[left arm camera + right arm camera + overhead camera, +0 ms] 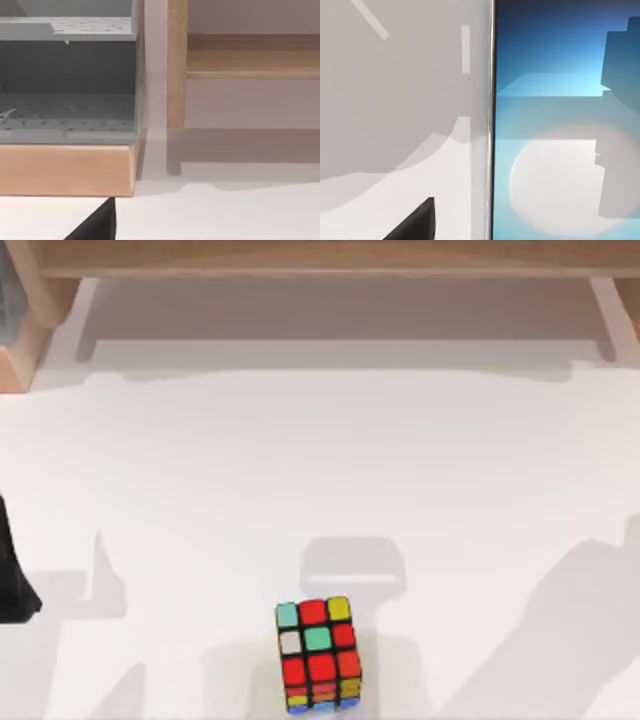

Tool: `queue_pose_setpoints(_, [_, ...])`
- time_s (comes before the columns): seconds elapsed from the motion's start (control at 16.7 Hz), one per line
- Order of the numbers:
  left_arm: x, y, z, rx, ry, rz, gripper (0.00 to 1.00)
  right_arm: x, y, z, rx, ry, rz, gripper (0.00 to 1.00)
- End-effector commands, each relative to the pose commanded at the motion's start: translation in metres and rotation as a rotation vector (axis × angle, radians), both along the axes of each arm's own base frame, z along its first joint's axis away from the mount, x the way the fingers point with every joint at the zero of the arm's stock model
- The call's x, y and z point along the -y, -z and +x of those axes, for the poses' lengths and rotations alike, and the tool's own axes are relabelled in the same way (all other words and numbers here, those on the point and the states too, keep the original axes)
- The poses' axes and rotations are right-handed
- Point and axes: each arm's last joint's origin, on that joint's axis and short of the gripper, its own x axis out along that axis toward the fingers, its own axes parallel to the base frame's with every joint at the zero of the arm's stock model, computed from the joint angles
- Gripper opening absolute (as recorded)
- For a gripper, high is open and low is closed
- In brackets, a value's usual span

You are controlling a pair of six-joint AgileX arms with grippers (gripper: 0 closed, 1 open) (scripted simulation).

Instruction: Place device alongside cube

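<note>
Where device (560, 125) lies, right tool (415, 222) just beside.

Bright, even lighting over the white table (320, 470). Soft-edged grey shadows beneath the wooden shelf (330, 255) and behind the cube (319, 654). Pale round reflection and darker blocky reflections across the glossy phone screen (560, 125). Slight softness throughout; no edge distortion.

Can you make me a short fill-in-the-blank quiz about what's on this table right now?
1. The cube sits near the top view's ____ edge.
2. The sticker at the centre of the cube's upper face is ____.
3. In the right wrist view, the device shows a glossy ____ screen.

Missing words: bottom; teal; blue
</note>
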Motion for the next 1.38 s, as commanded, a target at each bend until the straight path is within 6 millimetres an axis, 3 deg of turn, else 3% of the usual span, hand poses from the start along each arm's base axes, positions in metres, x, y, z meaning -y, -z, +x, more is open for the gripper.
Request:
queue_pose_setpoints(0.24, [0.0,0.0,0.0,0.0,0.0,0.0,1.0,-0.002,0.002,0.0,-0.001,-0.002,0.0,1.0])
queue_pose_setpoints(0.6, [0.0,0.0,0.0,0.0,0.0,0.0,1.0,0.0,0.039,0.0,0.002,0.0,-0.001,1.0])
queue_pose_setpoints(0.84, [0.0,0.0,0.0,0.0,0.0,0.0,1.0,0.0,0.04,0.0,0.0,0.0,0.0,1.0])
queue_pose_setpoints(1.38, [0.0,0.0,0.0,0.0,0.0,0.0,1.0,0.0,0.04,0.0,0.0,0.0,0.0,0.32])
